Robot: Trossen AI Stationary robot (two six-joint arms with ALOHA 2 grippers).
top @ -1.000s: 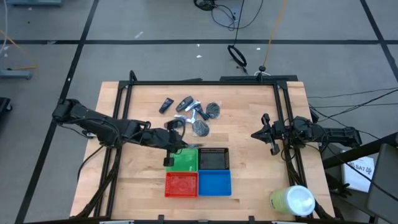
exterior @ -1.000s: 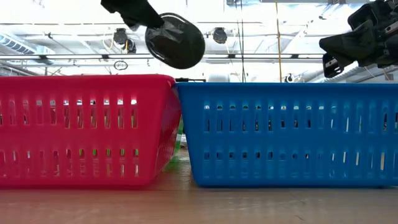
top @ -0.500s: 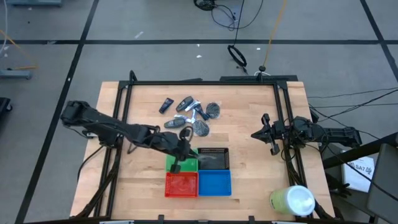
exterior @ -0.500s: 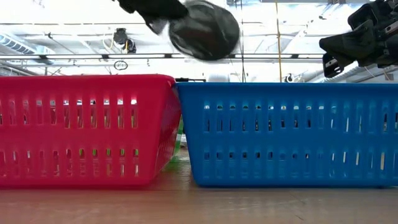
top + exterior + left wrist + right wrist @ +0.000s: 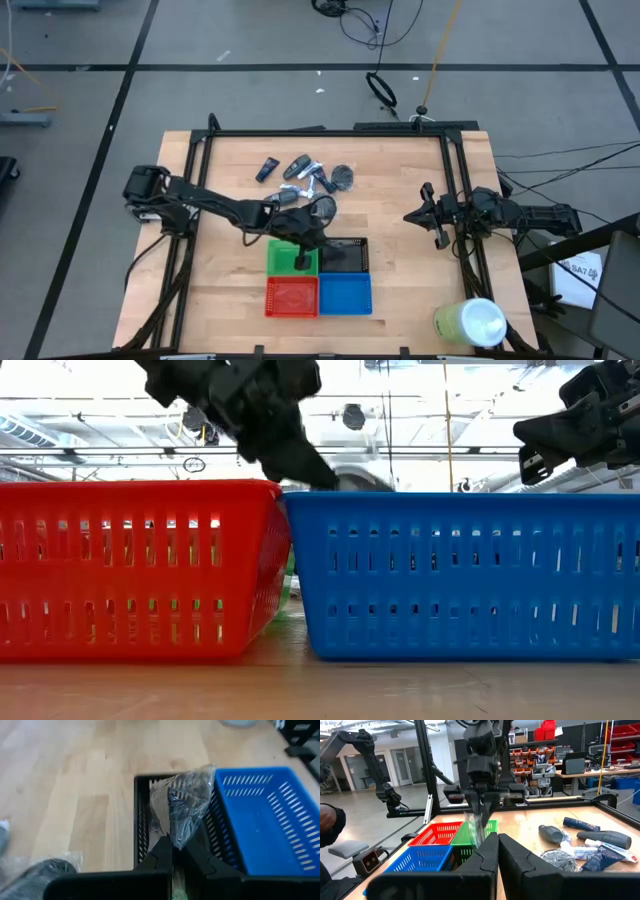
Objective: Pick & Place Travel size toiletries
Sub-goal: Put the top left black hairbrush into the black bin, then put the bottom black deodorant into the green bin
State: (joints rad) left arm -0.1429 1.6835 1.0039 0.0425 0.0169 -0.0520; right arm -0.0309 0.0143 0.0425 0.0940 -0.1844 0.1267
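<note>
Clear crinkled wrapping around a dark mesh puff is what we see pinched in the left pincer, whose fingers are closed on the wrap's lower edge. Taking the black tray as our landmark, the left pincer hangs just above its corner nearest the green tray, and the wrapped puff dangles over the black tray's interior. Blue tray sits directly against the black tray on the near side, with the red tray diagonal to it. Beyond the black tray, toward the far edge of the tabletop, we find the remaining toiletries clustered together. Well to the right of the black tray, the right pincer waits with its fingers pressed together, holding nothing.
</note>
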